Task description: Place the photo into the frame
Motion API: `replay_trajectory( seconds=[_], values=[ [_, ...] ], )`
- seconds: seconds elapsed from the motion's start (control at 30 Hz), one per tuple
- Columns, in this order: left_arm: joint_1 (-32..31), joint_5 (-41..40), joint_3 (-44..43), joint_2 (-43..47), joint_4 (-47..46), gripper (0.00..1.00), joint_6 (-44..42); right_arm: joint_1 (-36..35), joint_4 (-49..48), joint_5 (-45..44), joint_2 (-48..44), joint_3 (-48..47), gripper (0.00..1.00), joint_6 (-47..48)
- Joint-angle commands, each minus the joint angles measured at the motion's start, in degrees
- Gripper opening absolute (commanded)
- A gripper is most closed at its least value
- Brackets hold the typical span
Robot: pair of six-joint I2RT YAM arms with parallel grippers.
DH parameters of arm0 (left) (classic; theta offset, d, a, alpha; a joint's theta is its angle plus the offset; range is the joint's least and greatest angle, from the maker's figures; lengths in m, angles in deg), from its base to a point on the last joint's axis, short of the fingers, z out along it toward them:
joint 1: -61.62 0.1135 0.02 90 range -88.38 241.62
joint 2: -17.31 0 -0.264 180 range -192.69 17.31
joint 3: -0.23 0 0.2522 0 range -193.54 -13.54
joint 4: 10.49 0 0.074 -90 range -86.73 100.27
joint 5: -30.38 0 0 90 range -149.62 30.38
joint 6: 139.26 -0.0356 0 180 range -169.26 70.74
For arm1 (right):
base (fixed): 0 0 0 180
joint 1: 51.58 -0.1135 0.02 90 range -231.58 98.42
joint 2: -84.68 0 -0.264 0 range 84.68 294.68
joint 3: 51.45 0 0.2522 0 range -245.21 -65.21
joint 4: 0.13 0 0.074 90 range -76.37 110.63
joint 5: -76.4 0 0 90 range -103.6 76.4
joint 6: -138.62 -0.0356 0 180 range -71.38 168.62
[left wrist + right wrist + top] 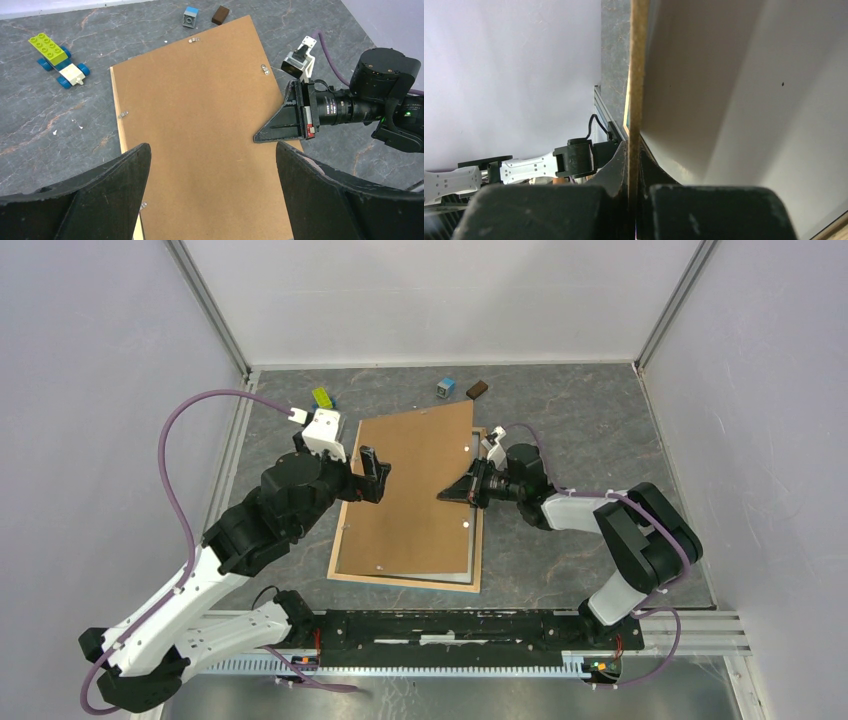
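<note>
The frame [402, 581] lies back side up on the table, its light wood edge showing in the left wrist view [116, 100]. A pale sheet [425, 574] lies inside it, apparently the photo's white back [749, 100]; no print shows. The brown backing board [415, 490] lies slanted over both, its right edge raised. My right gripper [445, 495] is shut on that right edge [638, 75], one finger above and one below; it also shows in the left wrist view [257, 136]. My left gripper [378, 476] is open and empty, its wide jaws over the board's left part [200, 125].
A toy brick car [323, 398] [59, 60], a small blue-grey block [445, 387] [190, 16] and a brown block [477, 389] [220, 15] lie at the far side of the table. White walls close in three sides. The arms' rail [450, 625] runs along the near edge.
</note>
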Motion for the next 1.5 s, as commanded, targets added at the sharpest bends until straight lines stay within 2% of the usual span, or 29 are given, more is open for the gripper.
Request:
replay_trajectory(
  seconds=[0.0,0.1,0.27,0.73,0.87,1.03,1.47],
  values=[
    [0.4,0.3,-0.5,0.0,-1.9,1.0,-1.5,0.3,-4.0,2.5,-2.3,0.3,0.0,0.8],
    [0.5,0.4,-0.5,0.0,-2.0,1.0,-1.4,0.7,-5.8,3.2,-2.4,1.2,0.0,-0.7],
    [0.6,0.8,-0.5,0.0,-1.9,1.0,-1.4,0.9,-14.3,4.6,-1.9,4.8,0.0,-7.5],
    [1.0,1.3,-0.6,0.1,-1.9,1.0,-1.2,0.9,-16.2,6.8,3.1,4.1,0.0,-7.5],
    [1.1,1.5,-0.6,0.0,-1.8,1.0,-1.2,0.9,-14.0,7.4,4.7,2.0,0.01,-5.0],
    [1.3,1.7,-0.7,0.0,-1.6,1.0,-1.1,0.9,-5.6,6.9,6.8,-2.0,0.11,1.7],
    [1.7,2.4,-0.8,0.1,-1.6,1.0,-0.8,0.8,26.1,-3.2,7.2,-13.6,0.55,26.6]
  ],
)
